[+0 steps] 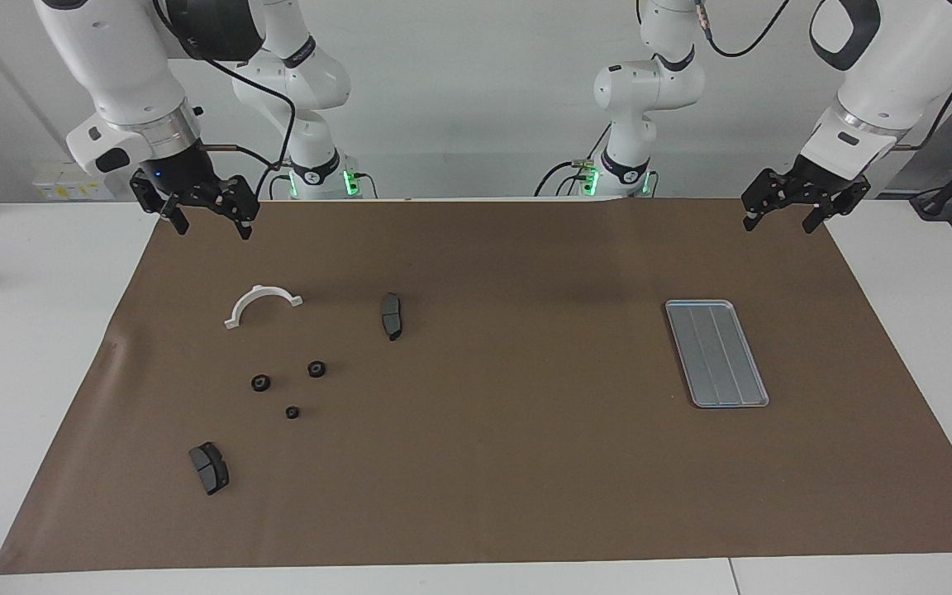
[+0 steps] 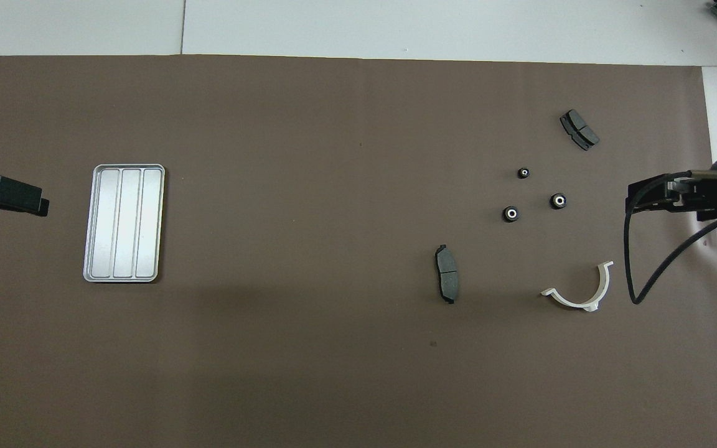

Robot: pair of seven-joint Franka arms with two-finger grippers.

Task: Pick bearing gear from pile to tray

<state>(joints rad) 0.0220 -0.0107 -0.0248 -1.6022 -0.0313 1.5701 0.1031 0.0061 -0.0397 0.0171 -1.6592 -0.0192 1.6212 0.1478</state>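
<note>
surface [image 1: 46, 347], white, fills both frames; brown mat [image 1: 509, 463] spread over most of it, carrying every part. right arm [image 1: 125, 74] enters at upper left of the facing view, its pincer [image 1: 211, 219] raised over the mat's upper left corner, fingers apart, holding nothing; in the overhead view it shows at the right edge, mid-height. left arm [image 1: 889, 74] enters at upper right of the facing view, its pincer [image 1: 783, 216] raised over the mat's upper right corner, fingers apart, holding nothing; in the overhead view it shows at the left edge. tray [image 1: 716, 353], silver-grey, ribbed lengthwise, rimmed, lies flat at right of centre in the facing view, left of centre in the overhead view, with nothing in it. pile, a loose scatter at left of the facing view and right of the overhead view, well apart from the tray: white half-ring bracket [image 1: 262, 303], flat on the mat, uppermost of the scatter in the facing view; one dark grey brake-pad piece [image 1: 392, 316] toward frame centre; a second brake-pad piece [image 1: 209, 468] at lower left of the facing view. three black bearing gears between bracket and second pad, none touching another: gear one [image 1: 316, 368], gear two [image 1: 260, 383], gear three [image 1: 292, 411], the smallest, lowest in the facing view.
</note>
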